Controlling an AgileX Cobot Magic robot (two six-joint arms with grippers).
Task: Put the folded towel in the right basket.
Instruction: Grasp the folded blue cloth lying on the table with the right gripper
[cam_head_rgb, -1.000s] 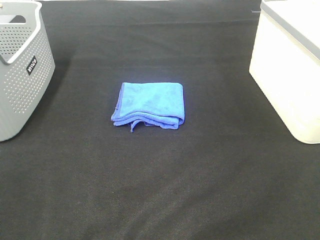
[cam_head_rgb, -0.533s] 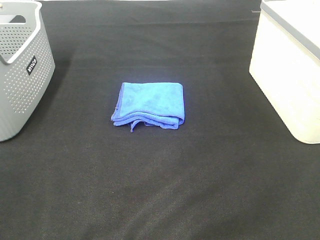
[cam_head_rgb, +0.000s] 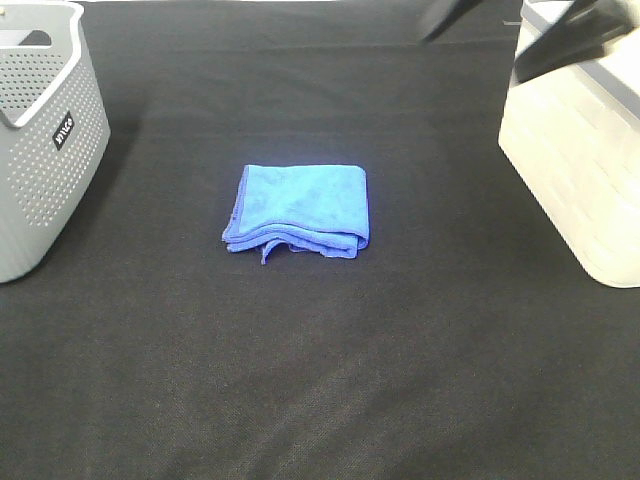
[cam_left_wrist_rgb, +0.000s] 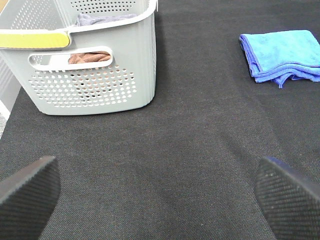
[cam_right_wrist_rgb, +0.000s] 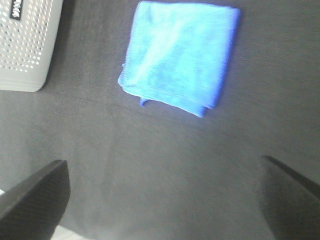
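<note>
The folded blue towel (cam_head_rgb: 298, 207) lies flat on the black cloth in the middle of the table, and shows in the left wrist view (cam_left_wrist_rgb: 282, 55) and the right wrist view (cam_right_wrist_rgb: 180, 55). The white right basket (cam_head_rgb: 580, 170) stands at the far right. My right gripper (cam_head_rgb: 470, 58) shows blurred at the top right, next to the white basket and high above the table; in its wrist view it (cam_right_wrist_rgb: 164, 160) is open and empty, with the towel below it. My left gripper (cam_left_wrist_rgb: 157, 165) is open and empty, out of the exterior view.
A grey perforated basket (cam_head_rgb: 40, 150) stands at the far left; the left wrist view shows it (cam_left_wrist_rgb: 85, 75) holding brown and grey cloths. The black cloth (cam_head_rgb: 320, 380) covers the whole table.
My right gripper has come into the exterior view at the top right, blurred from motion. The towel and both baskets have not moved.
</note>
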